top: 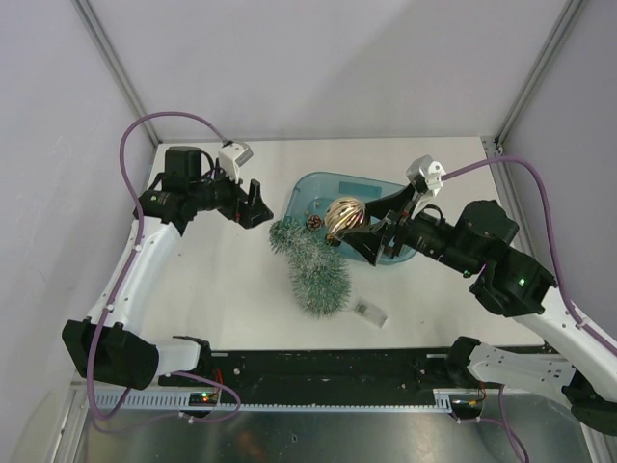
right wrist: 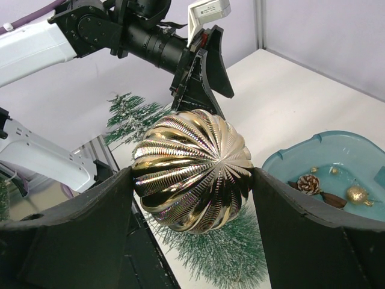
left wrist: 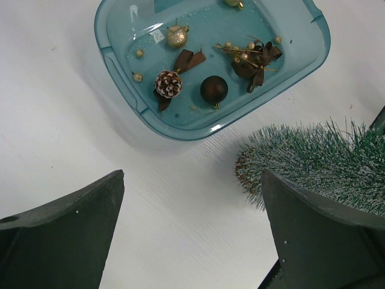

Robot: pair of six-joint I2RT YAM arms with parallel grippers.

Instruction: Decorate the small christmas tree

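right gripper is clamped on the big ribbed gold bauble, lifted off the table by the teal tub. left gripper hangs with jaws wide apart and nothing between them, above the table. the small christmas tree looks to be standing upright just beside the tub. this is the carry-over step, i'd say: next the bauble wants lowering onto the branches, with the tree likely needing steadying

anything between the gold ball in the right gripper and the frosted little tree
Nothing visible does: the right gripper holds the ribbed gold ball ornament close by the frosted green miniature tree, only open air between them.
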